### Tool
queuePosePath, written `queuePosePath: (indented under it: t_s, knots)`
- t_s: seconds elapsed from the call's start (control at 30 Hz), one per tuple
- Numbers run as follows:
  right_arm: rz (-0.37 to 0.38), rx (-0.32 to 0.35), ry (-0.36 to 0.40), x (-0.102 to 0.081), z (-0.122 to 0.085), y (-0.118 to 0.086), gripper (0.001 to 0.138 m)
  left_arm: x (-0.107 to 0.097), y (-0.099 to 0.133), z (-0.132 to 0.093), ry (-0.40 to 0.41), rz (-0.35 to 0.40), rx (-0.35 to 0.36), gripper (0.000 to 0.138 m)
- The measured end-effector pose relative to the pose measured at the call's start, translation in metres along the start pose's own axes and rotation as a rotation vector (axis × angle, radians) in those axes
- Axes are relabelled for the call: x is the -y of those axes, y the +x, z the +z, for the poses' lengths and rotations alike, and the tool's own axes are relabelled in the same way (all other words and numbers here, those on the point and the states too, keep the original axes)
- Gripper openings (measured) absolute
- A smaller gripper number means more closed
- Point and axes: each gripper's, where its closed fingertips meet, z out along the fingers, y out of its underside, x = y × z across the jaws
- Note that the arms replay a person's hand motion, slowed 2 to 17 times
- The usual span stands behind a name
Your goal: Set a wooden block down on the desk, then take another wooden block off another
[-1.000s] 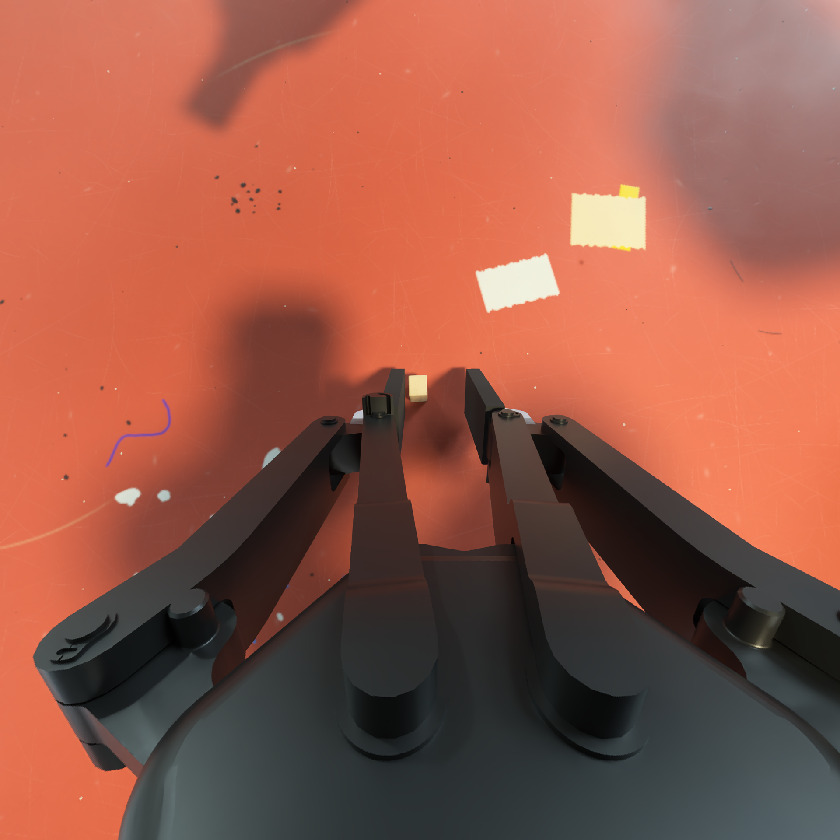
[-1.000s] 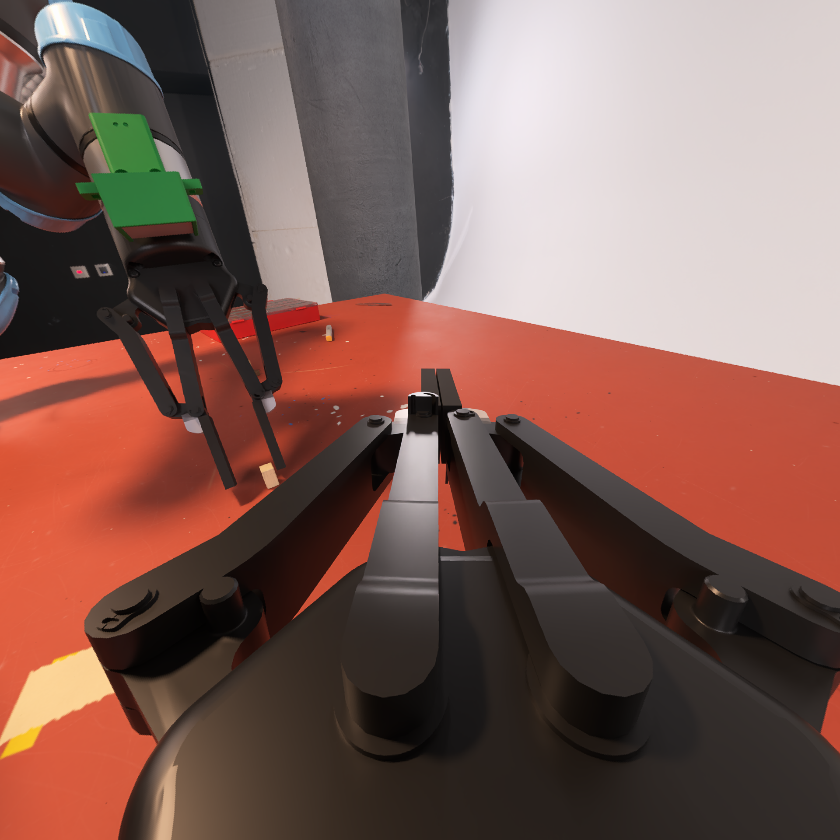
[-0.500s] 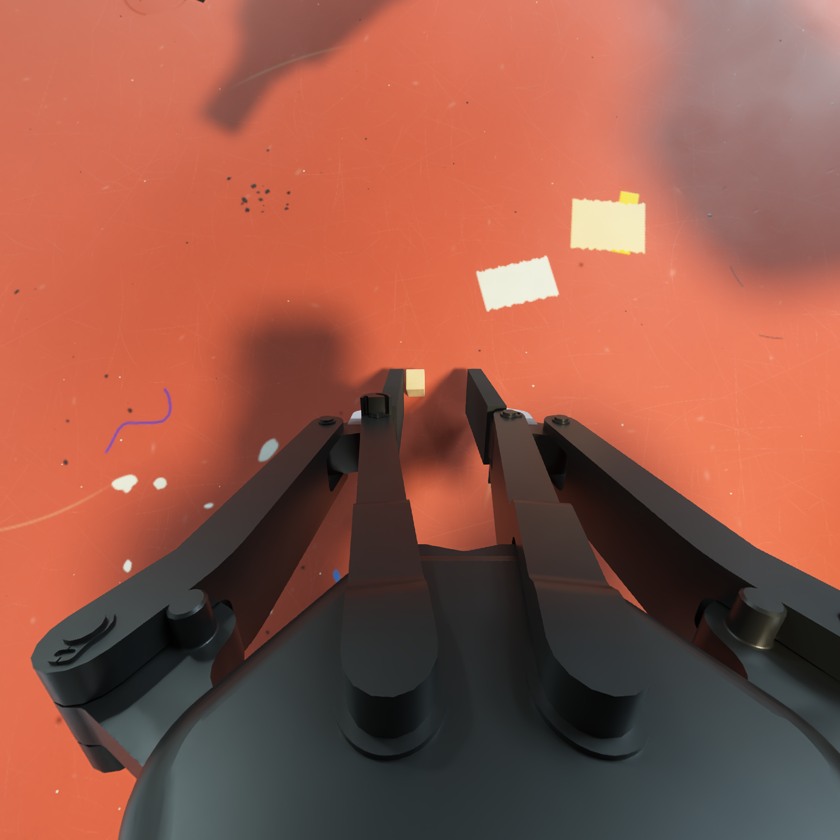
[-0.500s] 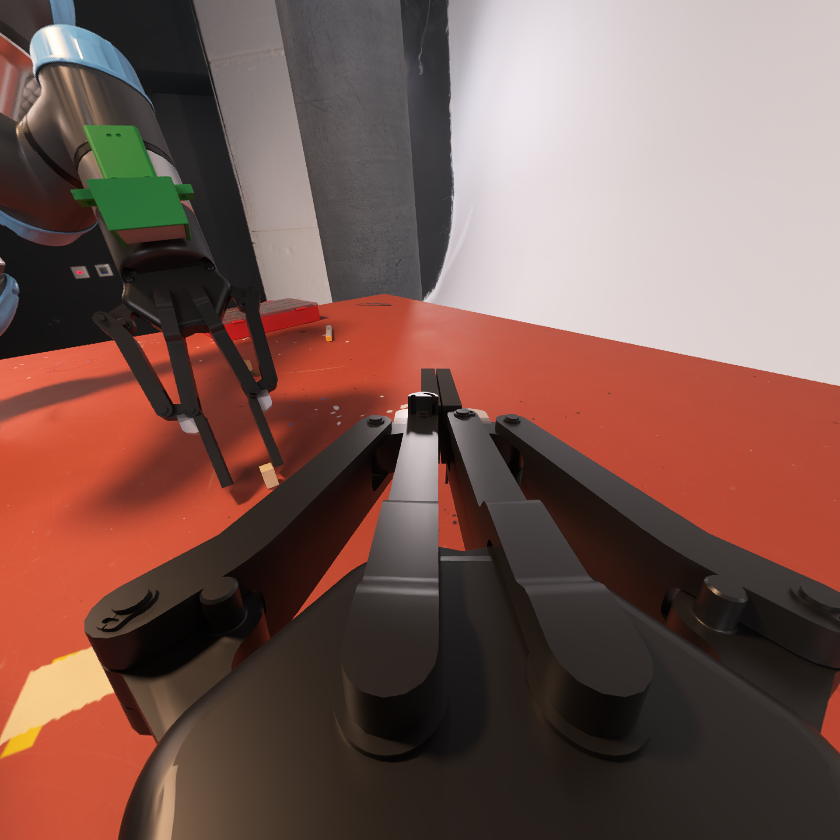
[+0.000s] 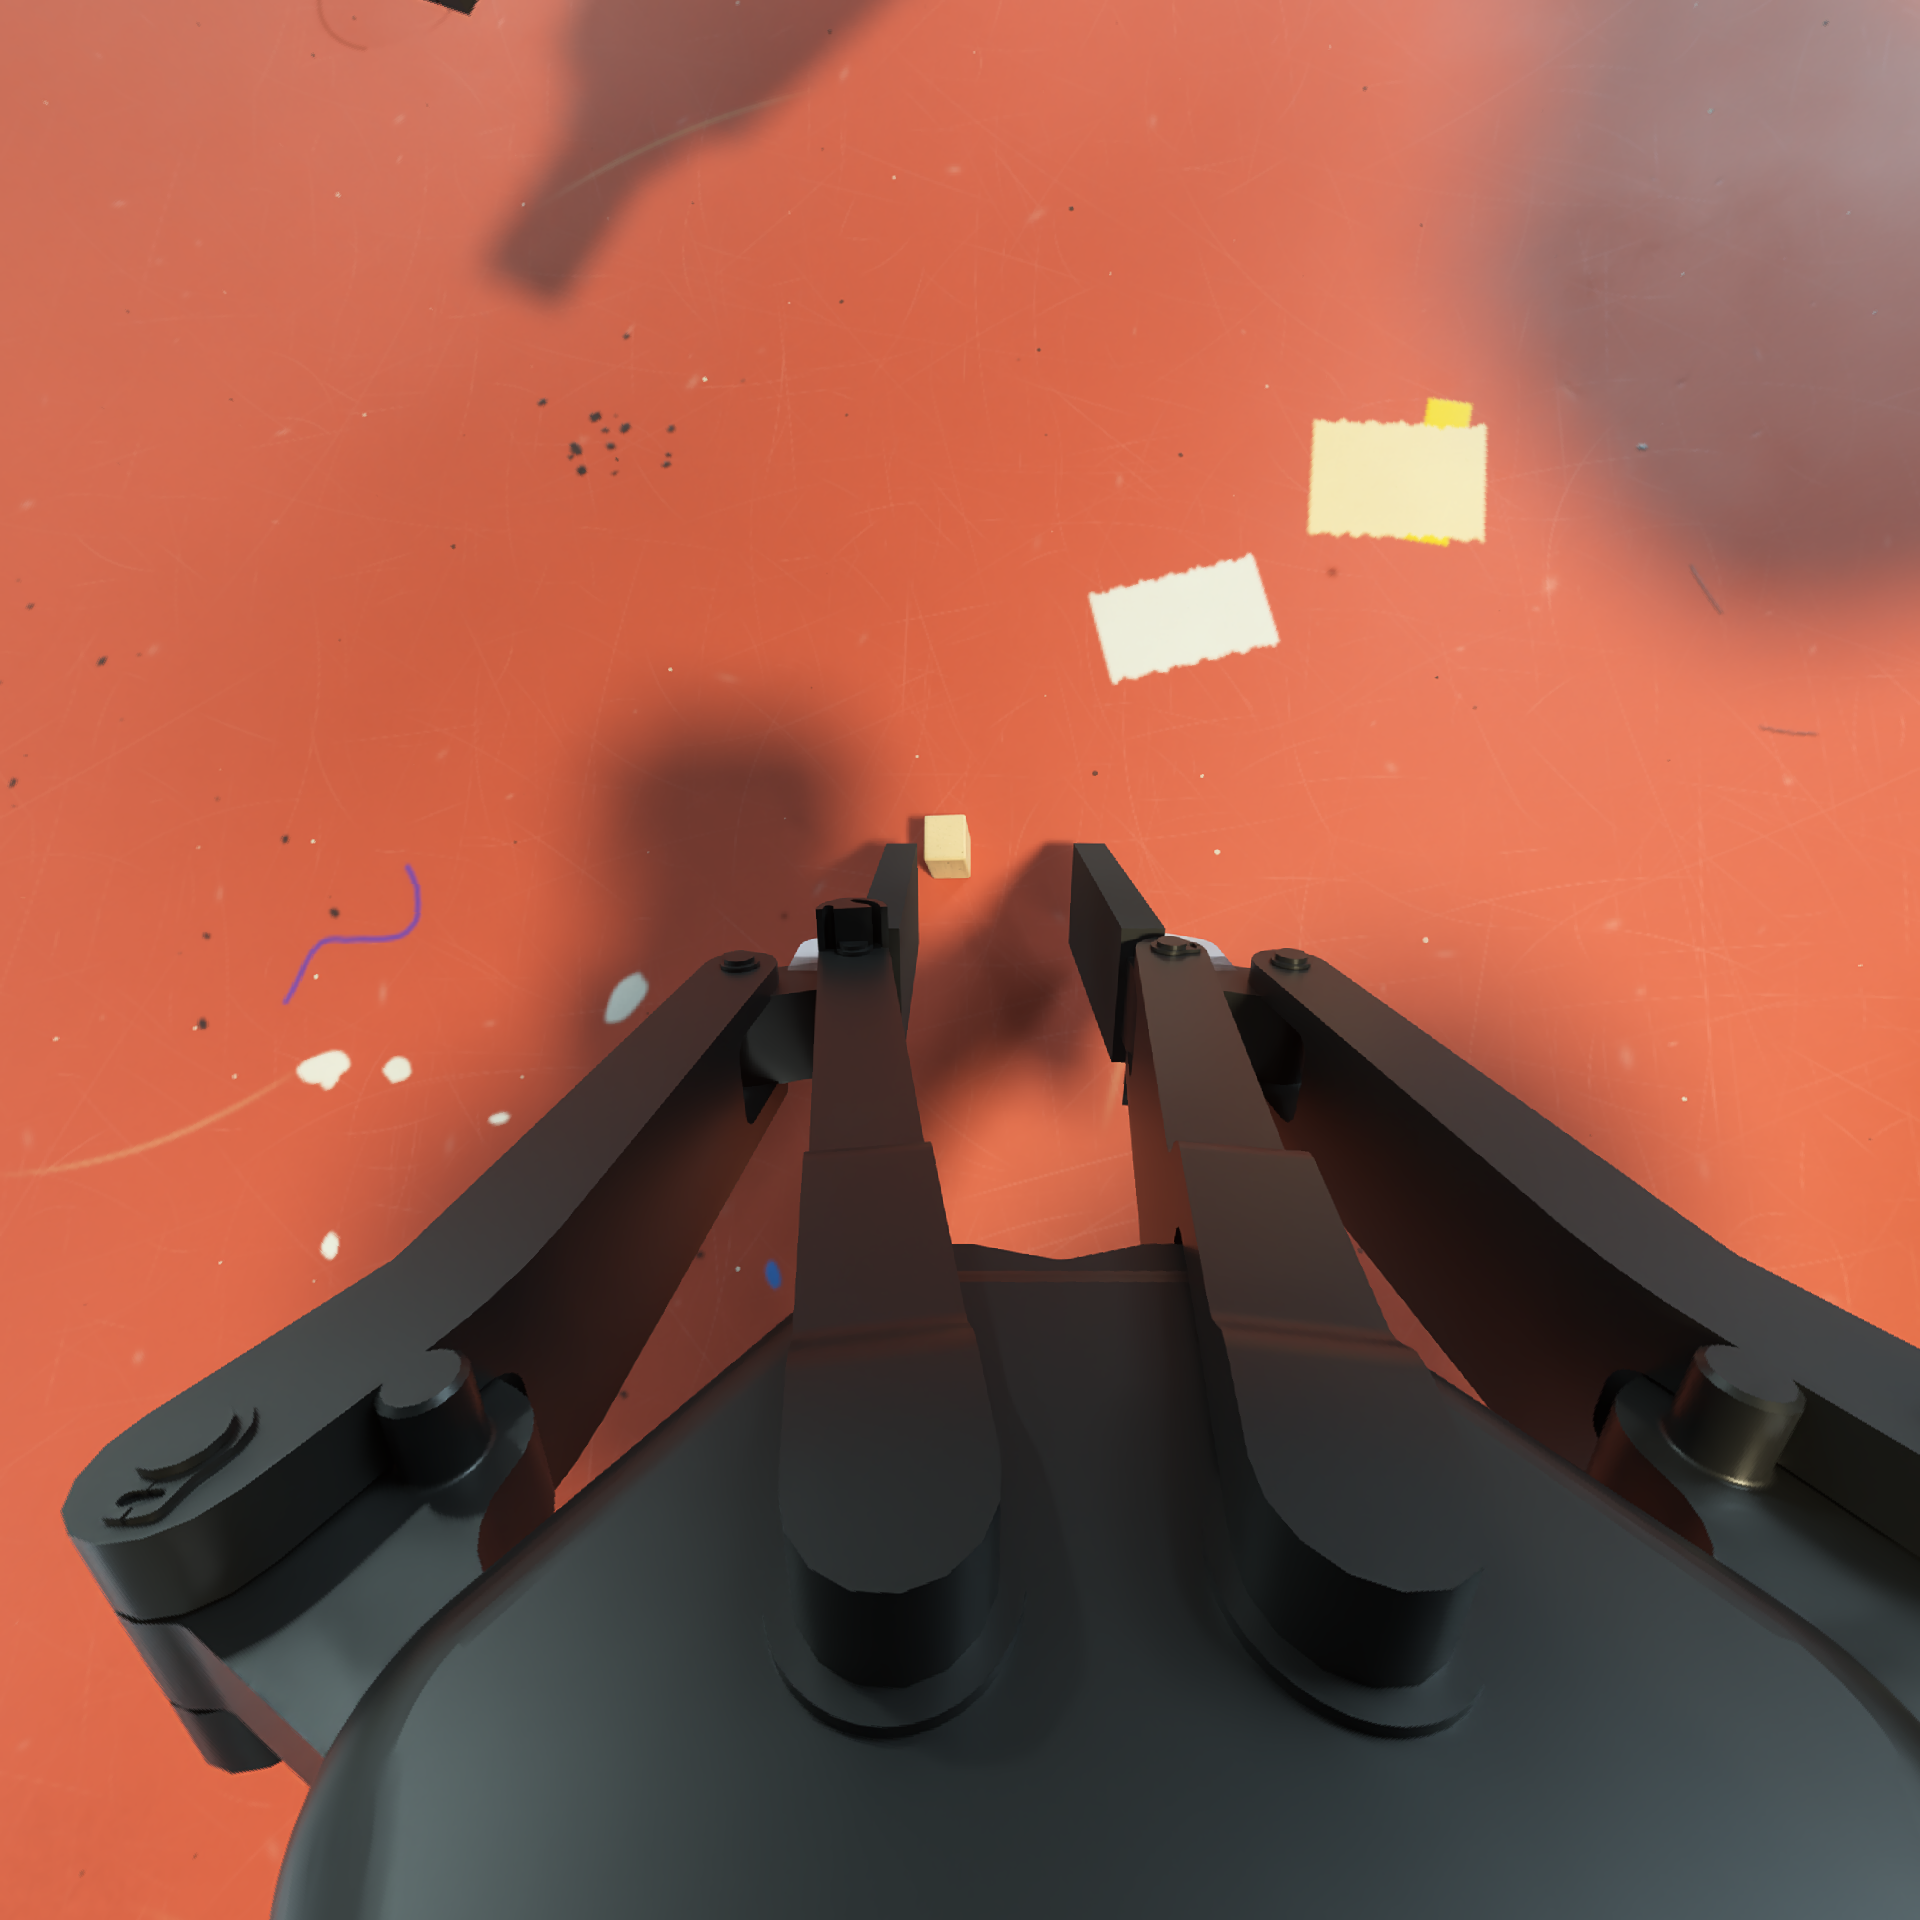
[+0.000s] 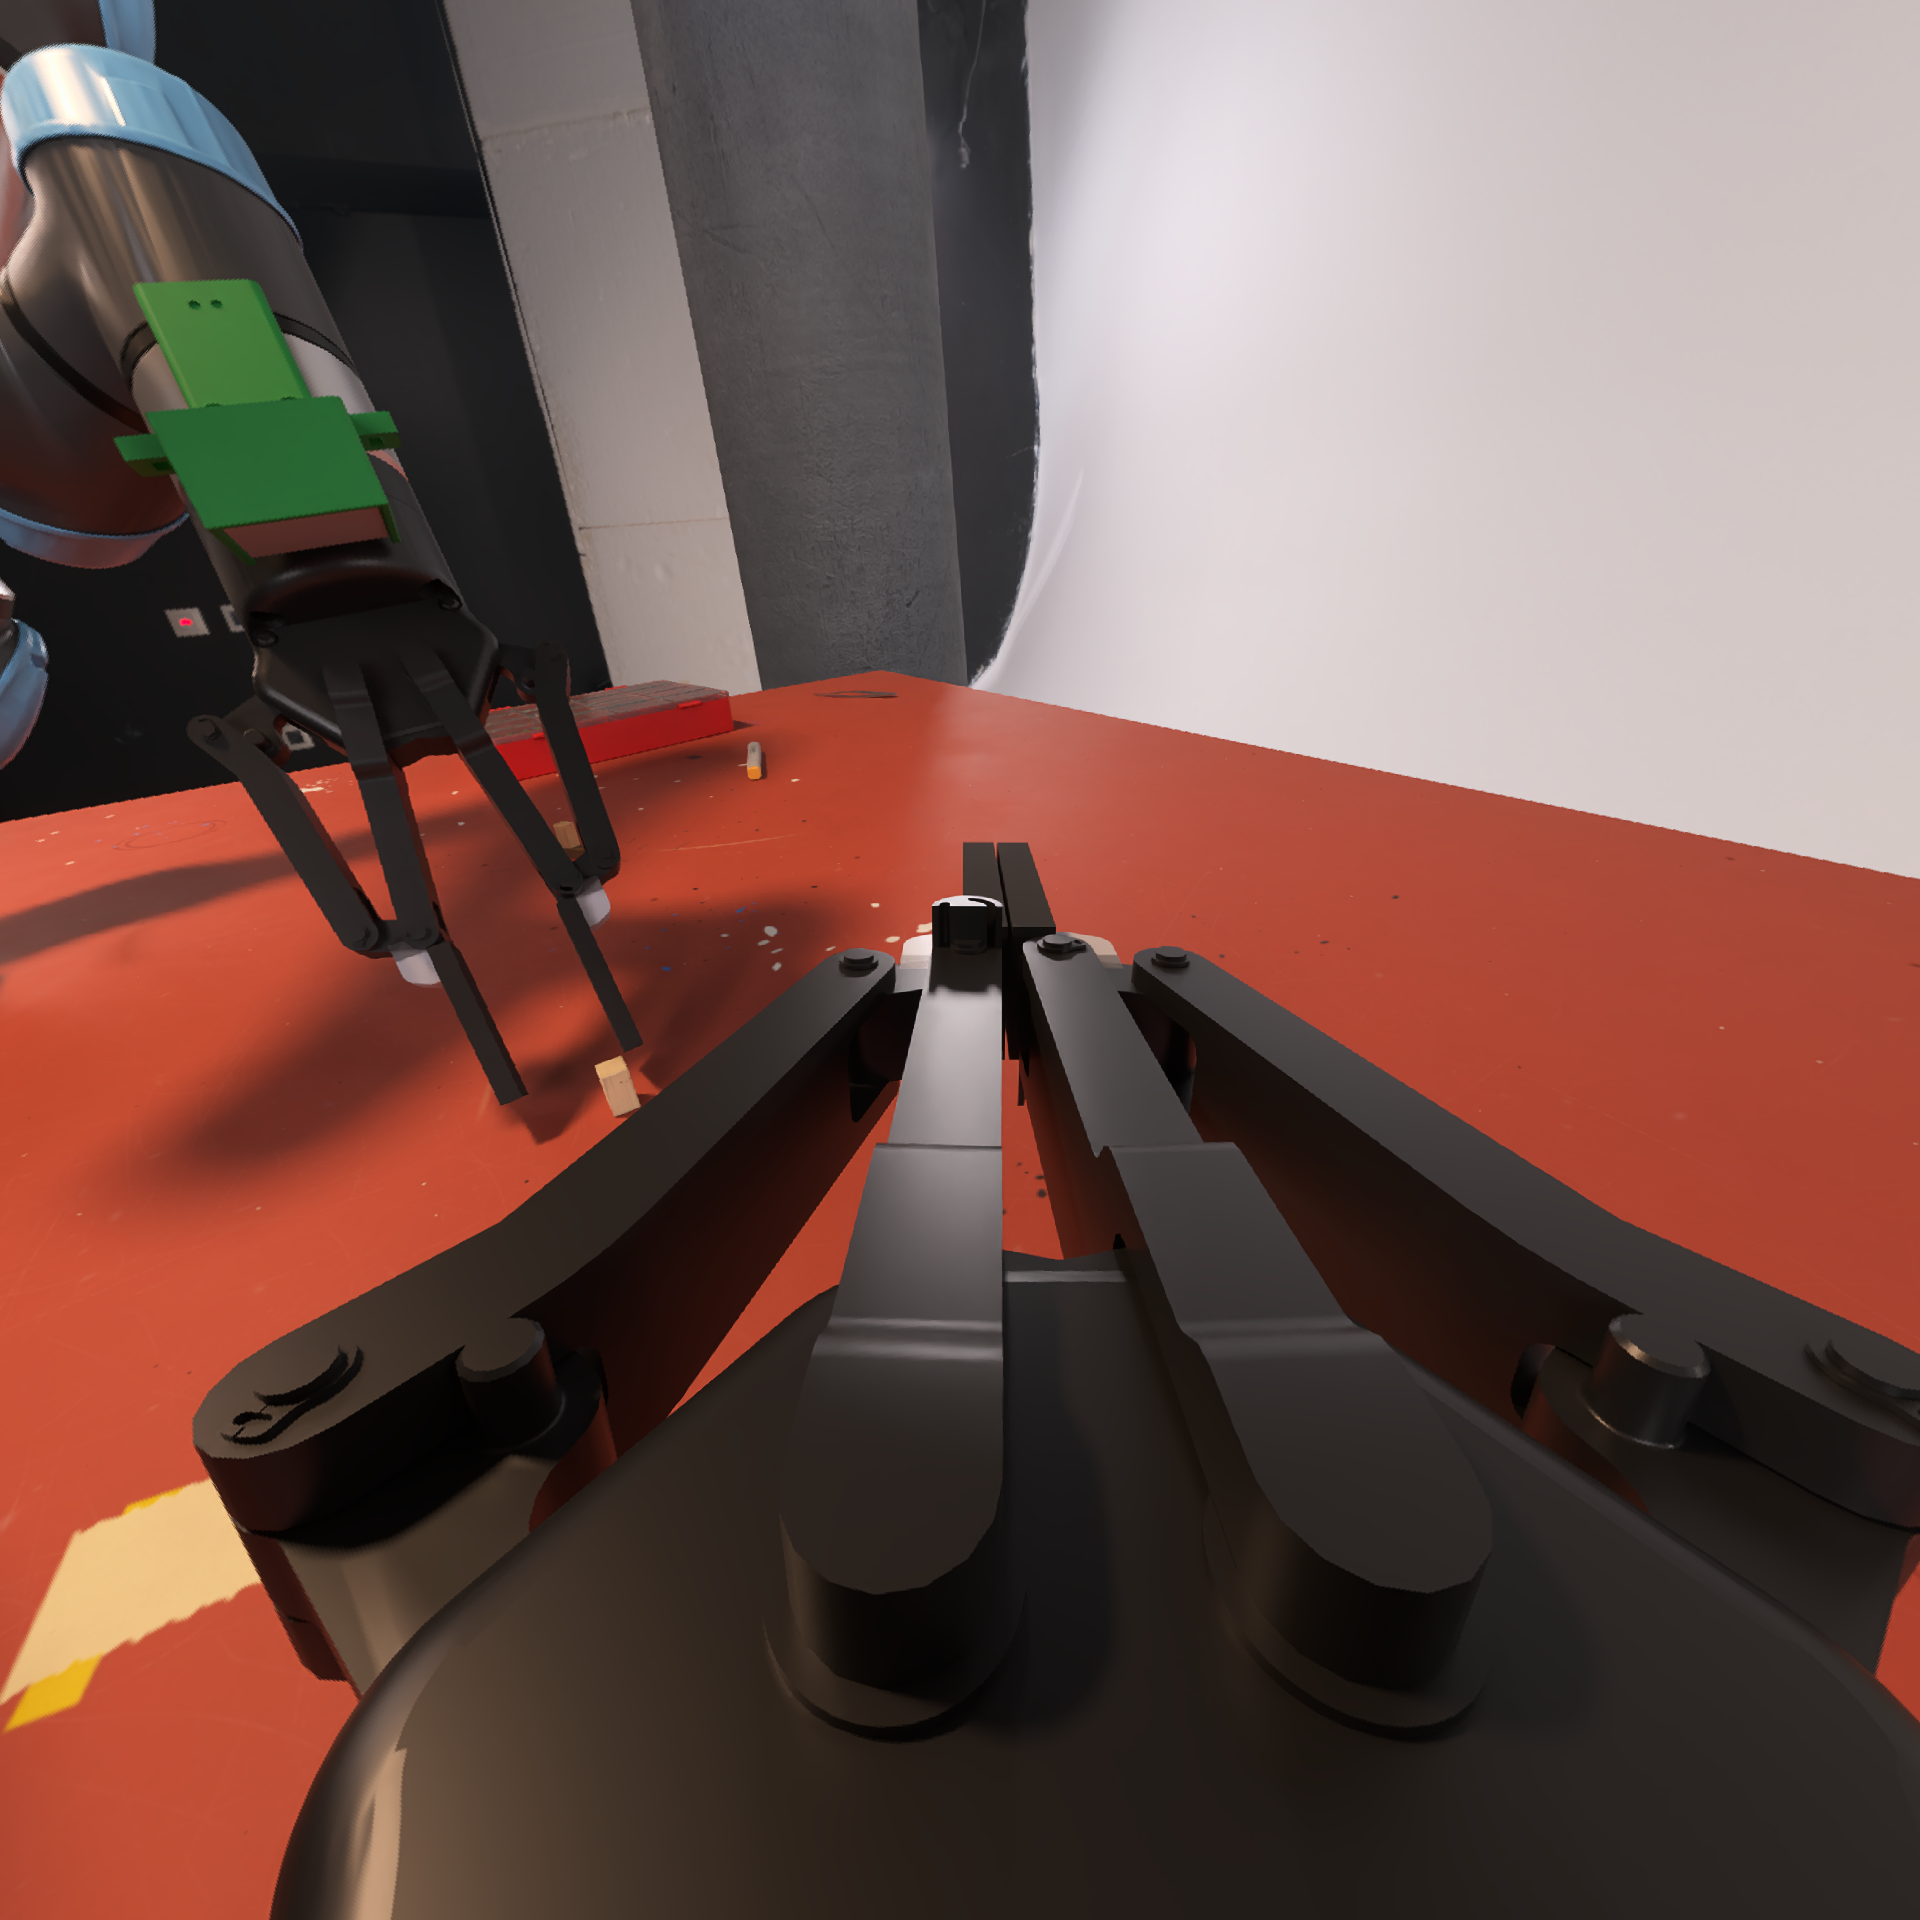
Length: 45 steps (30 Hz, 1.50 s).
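From my left wrist: my left pincer (image 5: pixel 995 868) is spread with nothing in it and has pulled up off the wooden block (image 5: pixel 947 845), which sits on the red table (image 5: pixel 416 571) just past my fingertip. So block one's down.

From my right wrist: right pincer (image 6: pixel 1008 873) is pressed together, idle, well away from the block (image 6: pixel 617 1085); maybe another block (image 6: pixel 566 834) beyond it.

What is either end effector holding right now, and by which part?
Nothing. The left end effector is open above the desk, with the wooden block lying free beside one finger. The right end effector is shut, empty.
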Motion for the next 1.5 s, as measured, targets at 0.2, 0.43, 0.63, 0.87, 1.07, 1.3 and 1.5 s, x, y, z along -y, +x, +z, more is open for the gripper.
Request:
queuePosePath:
  t_s: [0.2, 0.43, 0.63, 0.87, 1.07, 1.3, 1.5]
  knots:
    - [-0.003, 0.0, 0.0, 0.0, 0.0, 0.0, 0.001, -0.002, -0.002, -0.007, 0.004, 0.0, 0.03, 0.04]
    - [-0.004, -0.001, 0.002, 0.001, 0.0, -0.001, 0.001, 0.001, -0.004, -0.024, 0.045, -0.03, 0.064, 0.038]
    - [-0.003, -0.002, 0.005, 0.001, -0.001, -0.001, 0.001, 0.005, -0.01, -0.047, 0.103, -0.066, 0.111, 0.034]
    - [0.001, 0.0, 0.007, 0.002, -0.001, -0.001, 0.001, 0.008, -0.021, -0.082, 0.178, -0.106, 0.2, 0.027]
    - [0.002, 0.001, 0.009, 0.002, -0.001, -0.001, 0.001, 0.005, -0.033, -0.119, 0.235, -0.142, 0.301, 0.016]
    - [0.001, -0.002, 0.015, 0.003, -0.001, -0.001, 0.001, -0.008, -0.05, -0.166, 0.283, -0.203, 0.432, 0.001]
    - [-0.002, -0.012, 0.023, 0.005, -0.002, 0.001, 0.001, -0.03, -0.062, -0.2, 0.276, -0.283, 0.519, 0.001]
